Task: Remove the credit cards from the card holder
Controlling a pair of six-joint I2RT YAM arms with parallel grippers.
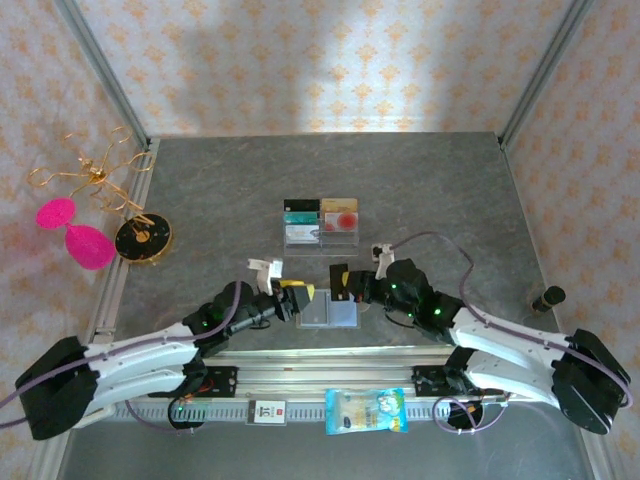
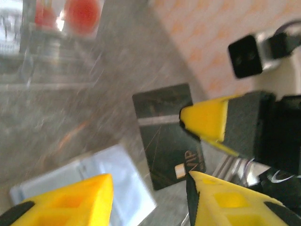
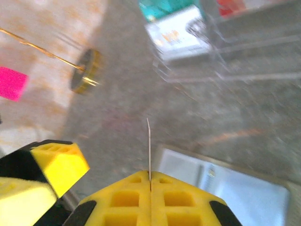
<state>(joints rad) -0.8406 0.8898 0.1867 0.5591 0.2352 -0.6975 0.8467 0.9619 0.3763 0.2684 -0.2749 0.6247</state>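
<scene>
The right gripper (image 3: 150,175) pinches a dark card (image 2: 164,136) by its edge, just beside the open holder (image 1: 330,312), which lies flat between both grippers. The left gripper (image 2: 149,181) hangs open and empty at the holder's left. The tray (image 1: 322,244), probably the drop spot, lies straight beyond.

The open pale blue-grey bifold card holder (image 1: 330,312) lies on the grey stone-look bench (image 1: 450,190). Behind it stands the clear acrylic tray (image 1: 322,238), coloured plastic cards (image 1: 340,212) in it. The left hand (image 1: 298,293) is at the holder's left edge. Over its rear edge, the right hand (image 1: 343,291) pinches 1 dark plastic credit card (image 1: 340,279) roughly flat. Far left of the holder sits the round gold-rimmed stand (image 1: 142,240).
</scene>
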